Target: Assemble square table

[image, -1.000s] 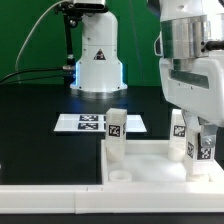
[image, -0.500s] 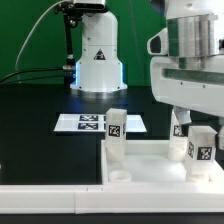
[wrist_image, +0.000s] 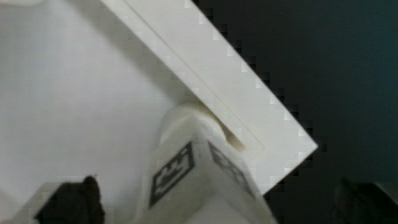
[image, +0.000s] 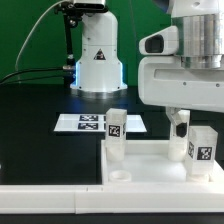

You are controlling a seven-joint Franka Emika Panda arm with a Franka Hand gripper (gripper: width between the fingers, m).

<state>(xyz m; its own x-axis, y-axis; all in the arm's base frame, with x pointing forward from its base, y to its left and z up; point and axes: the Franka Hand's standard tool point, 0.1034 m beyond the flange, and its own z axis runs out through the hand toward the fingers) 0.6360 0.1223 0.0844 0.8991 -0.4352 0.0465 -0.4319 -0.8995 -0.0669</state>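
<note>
The white square tabletop [image: 150, 172] lies with its raised rim up at the front of the exterior view, and fills the wrist view [wrist_image: 71, 100]. One tagged white leg [image: 116, 133] stands on its left corner. Another tagged leg [image: 202, 148] stands on its right corner. A third tagged piece [image: 179, 128] shows partly behind it. My gripper [image: 188, 112] hangs just above the right leg, open and empty. In the wrist view the gripper [wrist_image: 217, 205] has its dark fingers [wrist_image: 71, 200] spread wide either side of the leg [wrist_image: 187, 168], not touching it.
The marker board [image: 95, 122] lies flat on the black table behind the tabletop. The arm's white base [image: 97, 60] stands at the back. A long white rail [image: 50, 195] runs along the front edge. A green backdrop is behind.
My gripper has let go of the right leg and turned almost in place. The leg stays standing on the tabletop corner.
</note>
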